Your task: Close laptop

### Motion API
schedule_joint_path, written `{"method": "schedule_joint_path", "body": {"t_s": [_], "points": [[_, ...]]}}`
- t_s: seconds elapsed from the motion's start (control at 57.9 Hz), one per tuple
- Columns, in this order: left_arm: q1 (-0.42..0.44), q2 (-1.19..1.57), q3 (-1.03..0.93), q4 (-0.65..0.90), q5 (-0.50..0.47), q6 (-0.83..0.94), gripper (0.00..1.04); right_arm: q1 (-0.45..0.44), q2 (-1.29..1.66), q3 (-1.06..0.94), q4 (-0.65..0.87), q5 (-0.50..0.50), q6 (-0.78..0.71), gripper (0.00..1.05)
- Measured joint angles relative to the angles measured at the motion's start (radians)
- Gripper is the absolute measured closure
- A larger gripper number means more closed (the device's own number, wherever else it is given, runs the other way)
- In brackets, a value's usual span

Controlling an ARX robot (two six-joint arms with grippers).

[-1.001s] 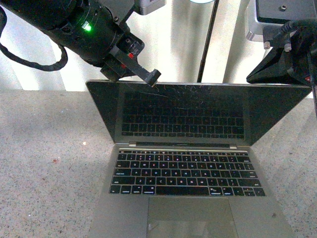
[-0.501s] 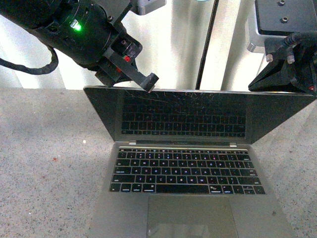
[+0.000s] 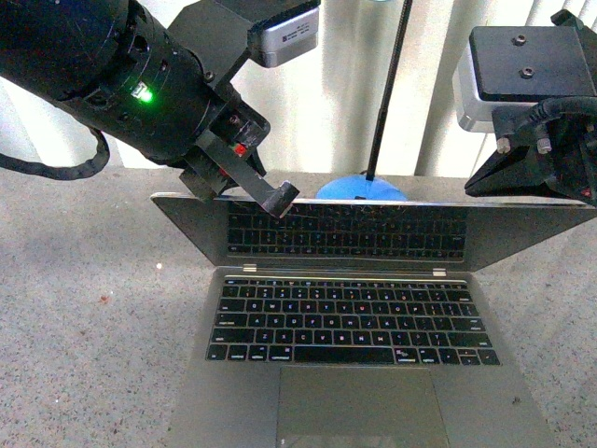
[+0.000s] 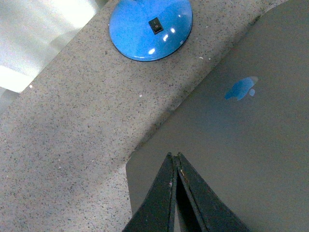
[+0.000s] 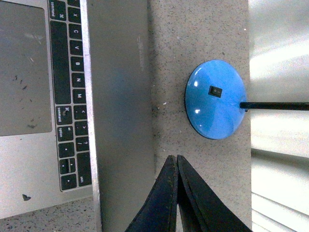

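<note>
The silver-grey laptop [image 3: 354, 373] sits open on the speckled counter, its lid [image 3: 373, 233] tilted well forward over the black keys. My left gripper [image 3: 280, 198] is shut and its tip rests on the lid's top edge near the left corner. In the left wrist view the shut gripper [image 4: 174, 157] lies over the lid's outer face [image 4: 251, 145], below the apple logo [image 4: 241, 89]. My right gripper [image 3: 485, 182] is shut, at the lid's right top corner. In the right wrist view it [image 5: 175, 158] hovers behind the lid's outer face [image 5: 120, 121].
A blue round lamp base [image 3: 359, 189] with a thin black pole stands on the counter just behind the lid; it also shows in the left wrist view [image 4: 149, 26] and the right wrist view [image 5: 215, 99]. White blinds back the counter [image 3: 84, 308].
The lid has tilted further down toward the keyboard. My left gripper moved down and forward with the lid's edge. The blue lamp base now shows over the lid.
</note>
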Motion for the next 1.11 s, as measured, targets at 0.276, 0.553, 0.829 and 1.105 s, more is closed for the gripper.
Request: {"method": "schedule_joint_path", "body": {"t_s": [0.276,0.553,0.829,1.105], "points": [[-0.006,0.0,-0.013,0.006,-0.003,0.003,1.01,0.0,0.0,-0.012,-0.008,0.0,-0.004,1.02],[-0.011,0.0,-0.032,0.011,0.006,0.003,1.01,0.007,0.0,-0.018,-0.009,0.001,-0.009,1.02],[-0.018,0.008,-0.054,0.014,0.008,0.01,1.01,0.014,0.002,-0.029,-0.01,0.002,-0.01,1.02],[-0.019,0.013,-0.054,0.016,0.019,0.011,1.01,0.015,0.007,-0.055,0.001,0.001,-0.011,1.02]]}}
